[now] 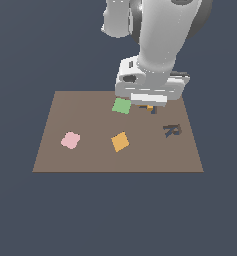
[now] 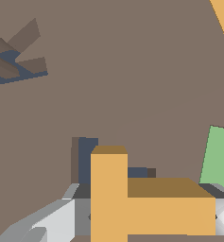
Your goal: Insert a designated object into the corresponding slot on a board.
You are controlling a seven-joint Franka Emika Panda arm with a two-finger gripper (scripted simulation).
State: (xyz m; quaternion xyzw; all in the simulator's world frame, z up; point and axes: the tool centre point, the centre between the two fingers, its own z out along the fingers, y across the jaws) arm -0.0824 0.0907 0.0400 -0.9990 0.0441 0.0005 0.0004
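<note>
A white robot arm reaches down over a flat brown board (image 1: 90,160). Its claw (image 2: 132,212) is clenched on a small orange T-shaped block (image 2: 118,203), one grey finger (image 2: 52,222) pressed against each side. The dark T-shaped slot (image 2: 87,158) lies directly beneath and just beyond the block. A green tile (image 1: 121,106) sits just beside the claw; the orange square tile (image 1: 120,142), pink piece (image 1: 70,140) and R-shaped recess (image 1: 172,130) lie farther off.

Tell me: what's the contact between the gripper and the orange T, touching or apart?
Touching. The wrist view shows the orange T wedged between the gripper's grey fingers, no gap either side.
</note>
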